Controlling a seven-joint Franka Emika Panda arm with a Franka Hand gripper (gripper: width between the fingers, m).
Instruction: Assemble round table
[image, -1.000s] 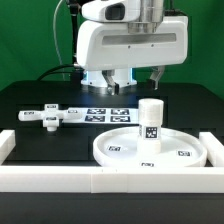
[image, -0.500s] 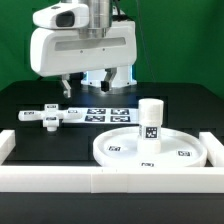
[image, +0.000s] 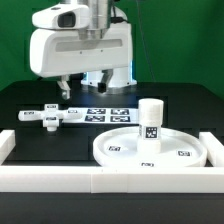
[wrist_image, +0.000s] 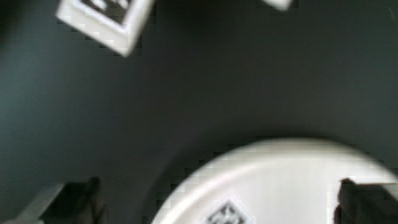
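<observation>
Open, empty claw (image: 82, 88) hanging upper left in the exterior view.
If I drop off-centre, I could knock the base (image: 50, 117) askew.

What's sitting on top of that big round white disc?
A short white post stands upright on the disc, which also bears small tags. Whether the post is fixed in is hidden beneath it.

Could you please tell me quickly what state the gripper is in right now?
Gripper: open, fingers wide apart, holding nothing.
</observation>
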